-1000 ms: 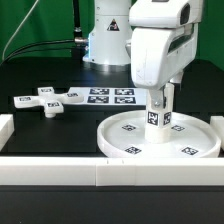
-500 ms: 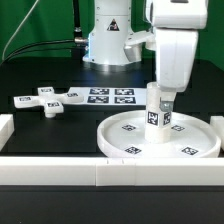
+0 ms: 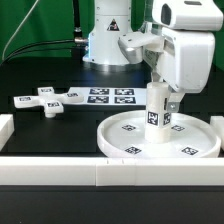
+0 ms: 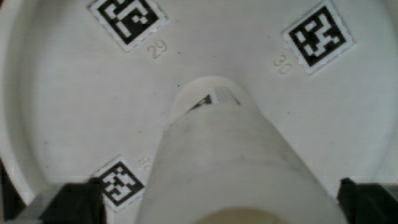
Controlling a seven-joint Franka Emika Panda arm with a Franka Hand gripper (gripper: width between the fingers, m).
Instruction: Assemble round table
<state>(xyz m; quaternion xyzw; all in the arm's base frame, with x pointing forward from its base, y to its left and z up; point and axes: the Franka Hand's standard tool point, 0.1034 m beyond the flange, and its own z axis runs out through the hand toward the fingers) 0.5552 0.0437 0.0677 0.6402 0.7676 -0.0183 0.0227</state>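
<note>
White short thick cylinder (image 3: 155, 118) stands upright on the round disc (image 3: 112, 138), long axis vertical, right between the gripper's (image 3: 163, 100) jaws. They look parted, straddling its top, clamping nothing.

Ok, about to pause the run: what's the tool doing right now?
Tool: looks open, fingertips straddling the upright cylinder on the round disc, with a gap showing beside it.
</note>
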